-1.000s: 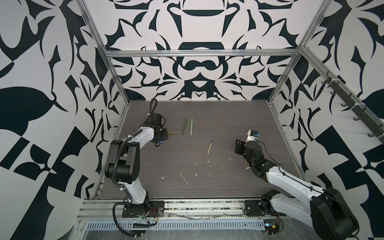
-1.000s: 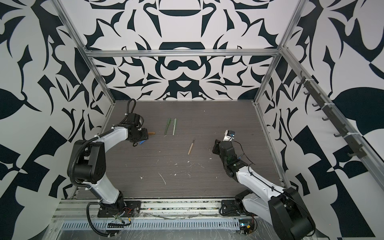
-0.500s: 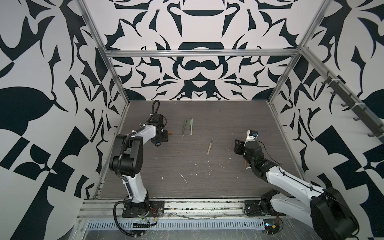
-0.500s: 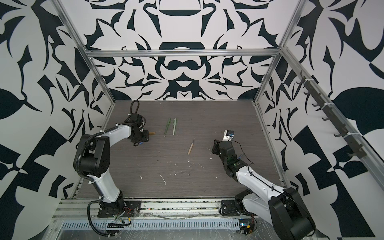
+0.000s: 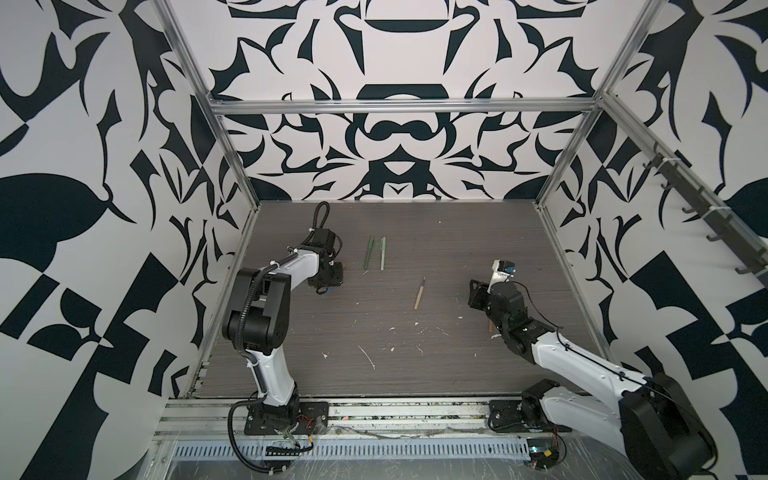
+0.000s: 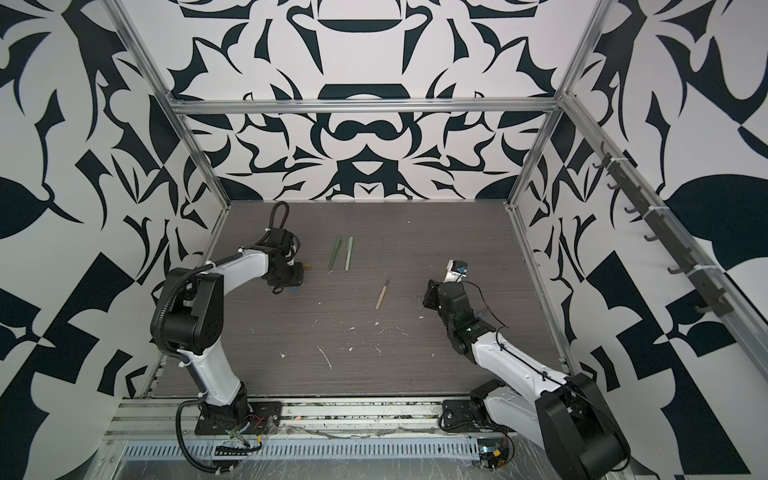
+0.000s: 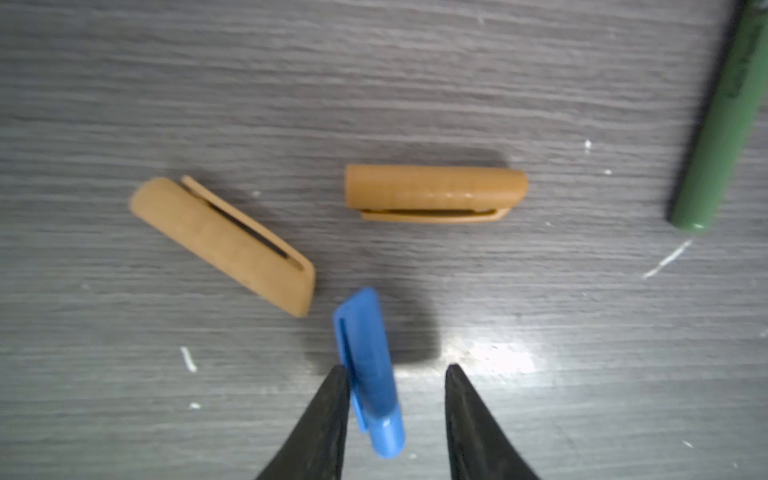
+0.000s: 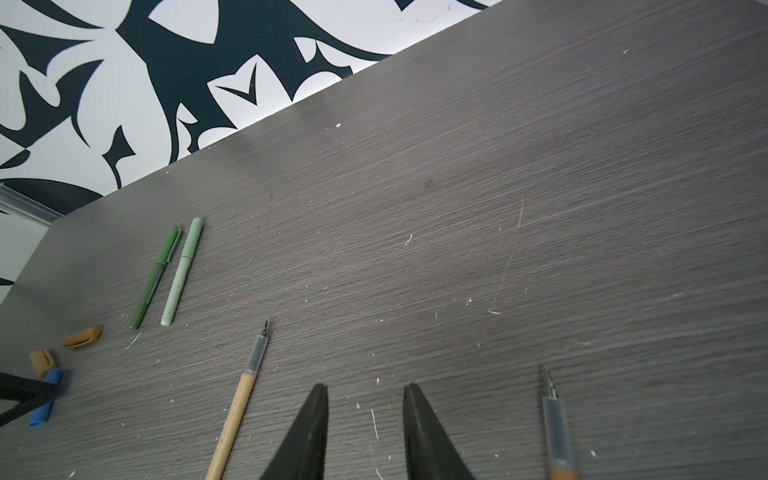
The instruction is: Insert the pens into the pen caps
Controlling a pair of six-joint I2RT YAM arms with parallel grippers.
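Note:
In the left wrist view a blue pen cap [image 7: 368,365] lies on the table between the jaws of my left gripper [image 7: 397,368]. It touches one finger, with a gap to the other, so the gripper is open. A tan cap [image 7: 224,245] and an orange-brown cap [image 7: 432,191] lie just beyond. My right gripper [image 8: 365,385] hovers open and empty over the table, between a tan pen [image 8: 237,411] and an orange-brown pen [image 8: 557,432], both uncapped. A dark green pen [image 5: 369,251] and a pale green pen [image 5: 382,252] lie side by side, caps on.
White flecks of debris [image 5: 368,357] are scattered over the front half of the dark wood table [image 5: 415,224]. Patterned walls close in the left, back and right sides. In both top views the left gripper [image 6: 286,282] is low near the left wall.
The left arm's elbow has sunk a little and swung toward the back while its gripper stayed over the caps, jaws narrowing round the blue cap. The right arm has hardly moved.

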